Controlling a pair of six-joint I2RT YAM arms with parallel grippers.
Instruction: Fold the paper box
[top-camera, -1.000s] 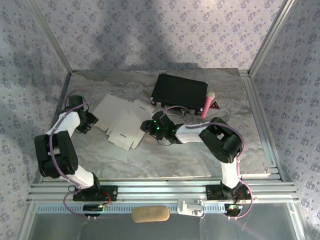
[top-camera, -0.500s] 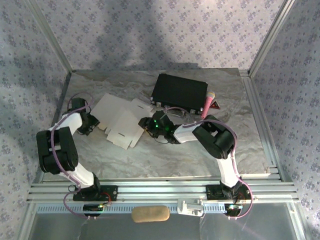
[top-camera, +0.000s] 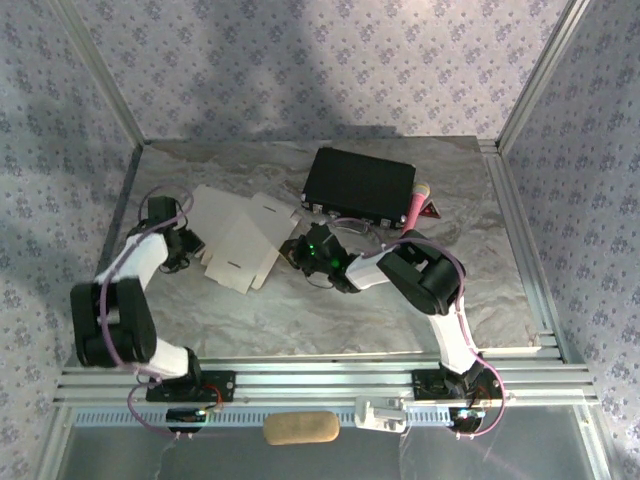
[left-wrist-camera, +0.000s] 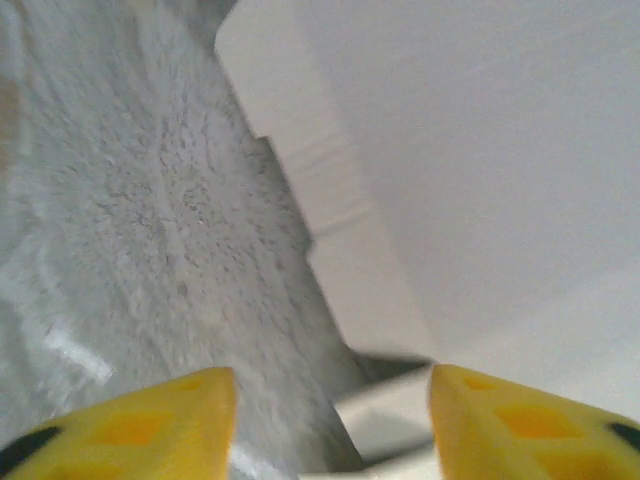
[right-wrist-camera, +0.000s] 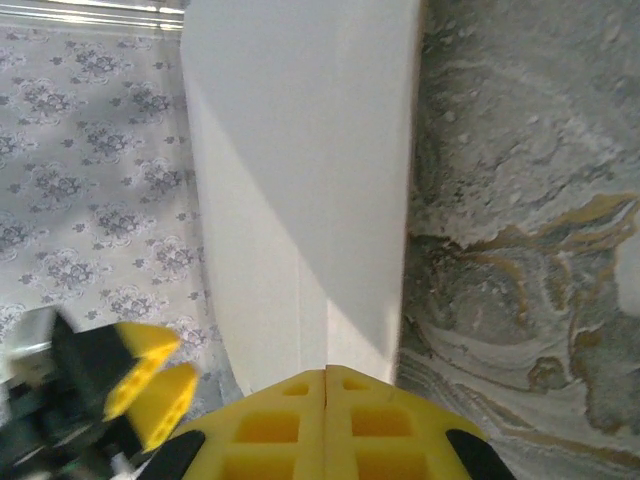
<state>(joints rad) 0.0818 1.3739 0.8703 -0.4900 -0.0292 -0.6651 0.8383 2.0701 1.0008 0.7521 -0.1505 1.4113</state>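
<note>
- So, the box (top-camera: 238, 240) is a partly flat sheet on the table (top-camera: 330, 310), at about 10 o'clock from the middle, with the case (top-camera: 360, 185) just beyond it at 1 o'clock.
- My right gripper (right-wrist-camera: 325, 385) is shut at the box's 3 o'clock edge. In the right wrist view the panel rises straight up beyond my closed fingers, so I judge I am not holding that side.
- My left gripper (left-wrist-camera: 330, 392) sits at the 9 o'clock edge with fingers spread wide. A low flap lies in the gap between them, and no contact shows.
- I think the left gripper is placed opposite the right to brace or catch the sheet, so that lifting one side folds the box instead of sliding it.
- The fold looks barely begun, as most flaps lie flat.
</note>
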